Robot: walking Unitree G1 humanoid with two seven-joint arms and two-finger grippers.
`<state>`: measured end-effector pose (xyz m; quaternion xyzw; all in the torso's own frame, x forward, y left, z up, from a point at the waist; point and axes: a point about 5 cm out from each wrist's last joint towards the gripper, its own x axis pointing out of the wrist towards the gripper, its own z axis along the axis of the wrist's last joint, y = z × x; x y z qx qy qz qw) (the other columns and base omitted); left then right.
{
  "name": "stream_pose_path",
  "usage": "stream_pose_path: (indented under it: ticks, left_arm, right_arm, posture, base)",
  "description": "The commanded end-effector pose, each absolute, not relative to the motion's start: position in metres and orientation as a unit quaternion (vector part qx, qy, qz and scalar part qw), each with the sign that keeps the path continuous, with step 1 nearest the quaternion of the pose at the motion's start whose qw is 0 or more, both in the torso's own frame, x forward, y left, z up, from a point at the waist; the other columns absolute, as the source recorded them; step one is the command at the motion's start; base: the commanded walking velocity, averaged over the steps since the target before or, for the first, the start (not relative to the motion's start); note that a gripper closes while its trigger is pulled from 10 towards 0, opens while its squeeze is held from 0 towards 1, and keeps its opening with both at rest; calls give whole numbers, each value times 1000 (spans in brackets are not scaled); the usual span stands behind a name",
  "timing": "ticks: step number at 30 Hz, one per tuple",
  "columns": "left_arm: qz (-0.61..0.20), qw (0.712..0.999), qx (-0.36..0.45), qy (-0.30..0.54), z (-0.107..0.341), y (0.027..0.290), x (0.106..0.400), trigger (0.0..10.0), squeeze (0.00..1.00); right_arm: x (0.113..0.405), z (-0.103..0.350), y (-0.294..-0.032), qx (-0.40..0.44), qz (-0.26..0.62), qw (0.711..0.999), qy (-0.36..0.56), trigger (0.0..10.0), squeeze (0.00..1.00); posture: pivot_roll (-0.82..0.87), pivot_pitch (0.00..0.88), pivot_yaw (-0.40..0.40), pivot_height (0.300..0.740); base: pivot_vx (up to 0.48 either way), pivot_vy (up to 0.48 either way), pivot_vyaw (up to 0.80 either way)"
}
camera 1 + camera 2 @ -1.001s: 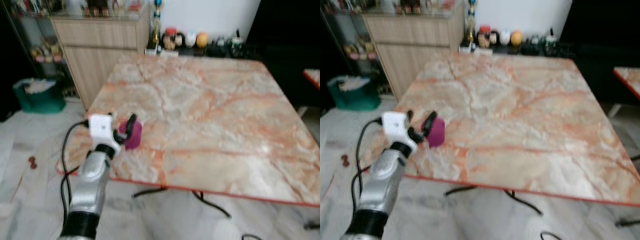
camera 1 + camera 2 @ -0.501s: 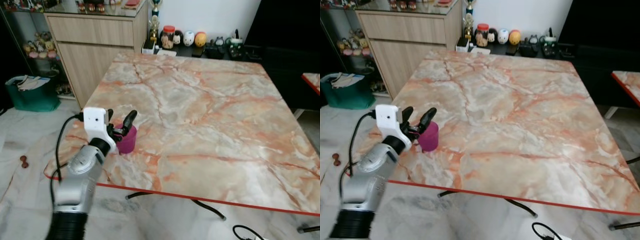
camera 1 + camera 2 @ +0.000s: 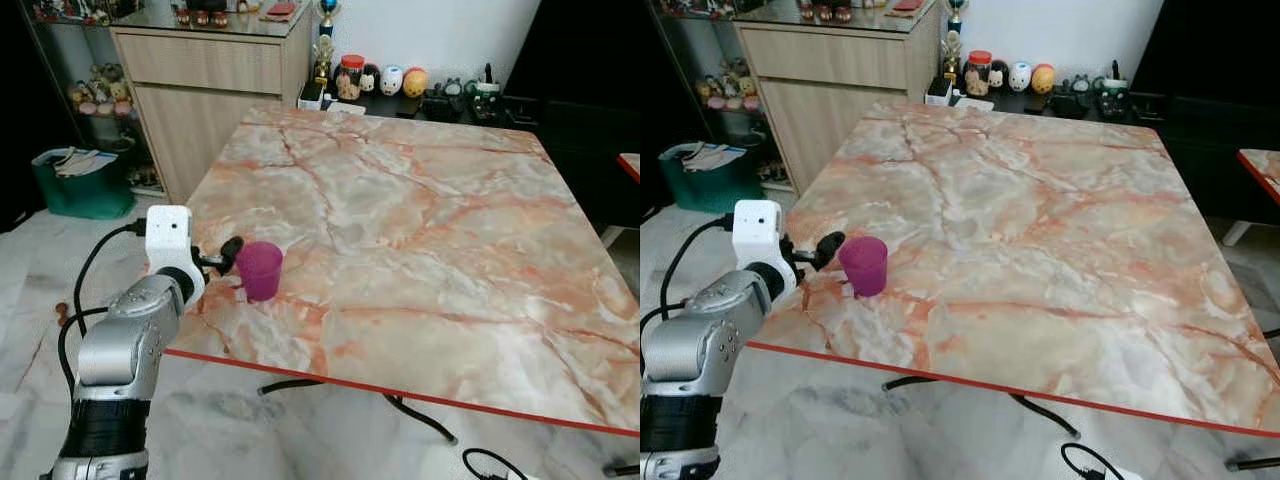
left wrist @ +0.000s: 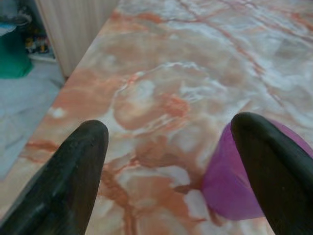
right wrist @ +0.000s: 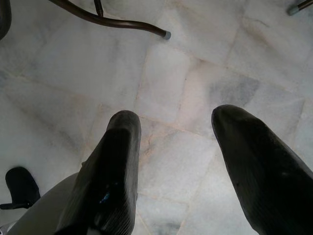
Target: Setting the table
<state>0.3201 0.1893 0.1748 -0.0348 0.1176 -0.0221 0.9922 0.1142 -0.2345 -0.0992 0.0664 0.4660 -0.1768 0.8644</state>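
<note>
Purple cup (image 3: 260, 270) stands upright on table (image 3: 420, 230), just beside left end effector (image 3: 222, 262), fingers spread wide, gripping nothing; first item apparently placed, remaining settings not yet laid.

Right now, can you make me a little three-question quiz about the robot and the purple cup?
1. True or false: the purple cup stands upright on the marble table.
2. Which is right about the left gripper?
A. its jaws are clamped on the cup
B. its jaws are open, next to the cup
C. it hangs over the floor
3. Fill in: the right gripper, jaws open, hangs over the pale tiled ____.

Key
1. True.
2. B. In the left wrist view the cup sits off by one finger, not between the two.
3. Floor.
</note>
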Motion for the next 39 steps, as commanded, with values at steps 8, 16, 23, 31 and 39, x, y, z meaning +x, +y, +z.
stream_pose_path:
  ticks: [8, 16, 23, 31, 39]
  left_arm:
    - [-25, 989, -36, 142, 175, 180, 325, 10000, 0]
    - [-53, 987, -11, 149, 174, 168, 326, 10000, 0]
    - [-79, 985, 9, 151, 173, 157, 327, 10000, 0]
    - [-83, 985, 33, 150, 171, 149, 330, 10000, 0]
    - [-82, 983, 47, 159, 165, 147, 332, 10000, 0]
  right_arm:
    - [112, -100, -235, 63, -171, 864, 469, 10000, 0]
    - [110, -100, -234, 60, -164, 864, 472, 10000, 0]
    - [111, -100, -233, 61, -166, 864, 471, 10000, 0]
    - [111, -101, -232, 64, -166, 865, 470, 10000, 0]
    - [111, -101, -230, 64, -164, 865, 470, 10000, 0]
  posture:
    - [159, 0, -73, 740]
    - [152, 0, -77, 740]
    - [145, 0, -75, 740]
    - [142, 0, -73, 740]
    - [136, 0, -67, 740]
  base:
    - [0, 0, 0]
    - [0, 0, 0]
    - [0, 0, 0]
    - [0, 0, 0]
    - [0, 0, 0]
